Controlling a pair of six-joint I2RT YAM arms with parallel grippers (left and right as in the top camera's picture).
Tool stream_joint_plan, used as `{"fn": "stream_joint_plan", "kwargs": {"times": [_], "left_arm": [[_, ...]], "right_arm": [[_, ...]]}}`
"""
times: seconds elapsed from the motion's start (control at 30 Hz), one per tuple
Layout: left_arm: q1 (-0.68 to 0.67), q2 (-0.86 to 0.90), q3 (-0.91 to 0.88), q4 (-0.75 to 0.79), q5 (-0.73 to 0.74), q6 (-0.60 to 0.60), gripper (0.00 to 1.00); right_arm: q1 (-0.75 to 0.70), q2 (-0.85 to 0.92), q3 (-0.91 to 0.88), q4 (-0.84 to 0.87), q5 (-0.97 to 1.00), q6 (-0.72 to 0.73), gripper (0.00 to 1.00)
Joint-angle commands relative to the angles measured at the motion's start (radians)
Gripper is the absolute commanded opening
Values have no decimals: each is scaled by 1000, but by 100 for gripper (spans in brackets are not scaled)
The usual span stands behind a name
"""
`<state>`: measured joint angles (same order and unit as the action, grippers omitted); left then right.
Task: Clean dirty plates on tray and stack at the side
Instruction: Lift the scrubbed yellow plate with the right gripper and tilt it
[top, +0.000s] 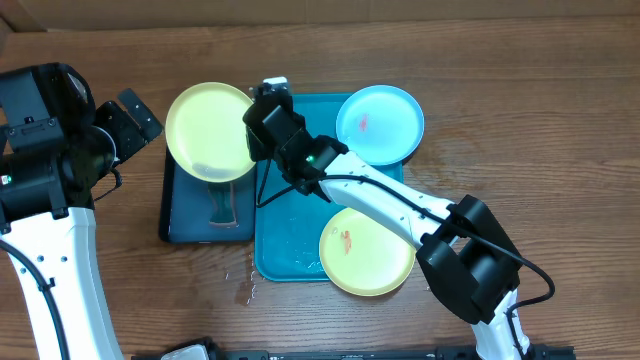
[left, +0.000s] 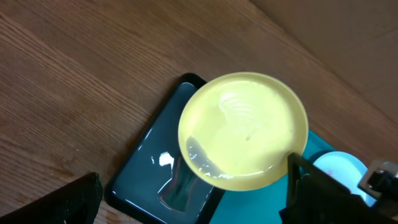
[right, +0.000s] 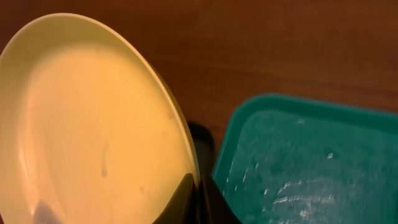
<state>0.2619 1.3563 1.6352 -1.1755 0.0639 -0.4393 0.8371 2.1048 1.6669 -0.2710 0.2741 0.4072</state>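
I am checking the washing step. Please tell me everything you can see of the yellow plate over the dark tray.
The yellow plate is round, shallow, pale and plastic-looking, with no red smear showing. The right gripper is shut on its rim and holds it tilted above the dark tray, with a little clear liquid pooled at its low edge.

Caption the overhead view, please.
Right gripper holds a yellow plate over the dark tray; smeared blue plate and second yellow plate lie on the turquoise tray.

Turquoise tray (top: 285, 248) centre hidden under right arm (top: 385, 205); yellow plate (right: 87, 124) cut off left and bottom, right-wrist view.
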Motion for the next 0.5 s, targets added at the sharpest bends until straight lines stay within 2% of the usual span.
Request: {"fn": "stream_joint_plan", "kwargs": {"times": [0.0,0.33,0.47], "left_arm": [[0,7,5,1,7,-10,100],[0,7,6,1,7,-10,100],[0,7,6,1,7,-10,100]], "right_arm": [[12,-8,23,66,84,-190,4],[24,-8,23,202,85,-476,4],[40,-8,23,275,85,-649,4]]}}
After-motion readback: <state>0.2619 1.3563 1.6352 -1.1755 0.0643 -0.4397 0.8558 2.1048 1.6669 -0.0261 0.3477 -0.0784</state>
